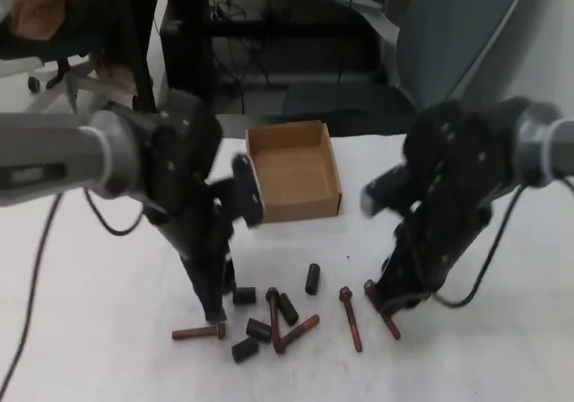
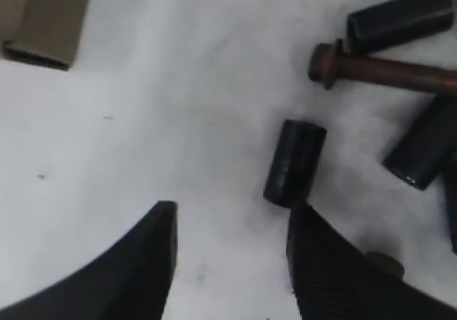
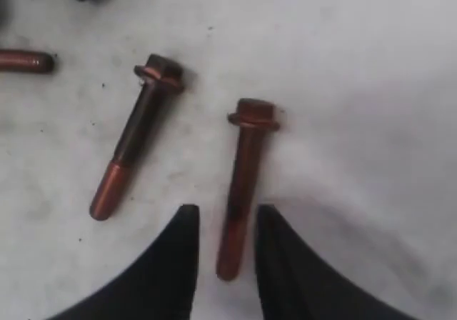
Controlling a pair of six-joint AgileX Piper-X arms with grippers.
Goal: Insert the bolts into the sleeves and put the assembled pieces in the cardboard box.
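Several copper bolts and short black sleeves lie loose on the white bench in front of the cardboard box [image 1: 292, 176]. My right gripper [image 3: 226, 213] is open and low, its fingers straddling the shank of one bolt [image 3: 245, 163] with small gaps either side; in the high view this bolt [image 1: 384, 315] is the rightmost one. A second bolt [image 3: 136, 141] lies beside it. My left gripper [image 2: 232, 223] is open just above the bench, with one black sleeve [image 2: 294, 163] lying just beyond one fingertip, not between the fingers. In the high view the left gripper [image 1: 215, 310] stands at the left end of the pile.
More sleeves [image 2: 400, 20] [image 2: 421, 148] and a bolt [image 2: 385, 70] lie past the near sleeve. A lone sleeve [image 1: 312, 278] sits closer to the box. A box corner [image 2: 43, 13] shows in the left wrist view. Chairs and cables stand beyond the bench.
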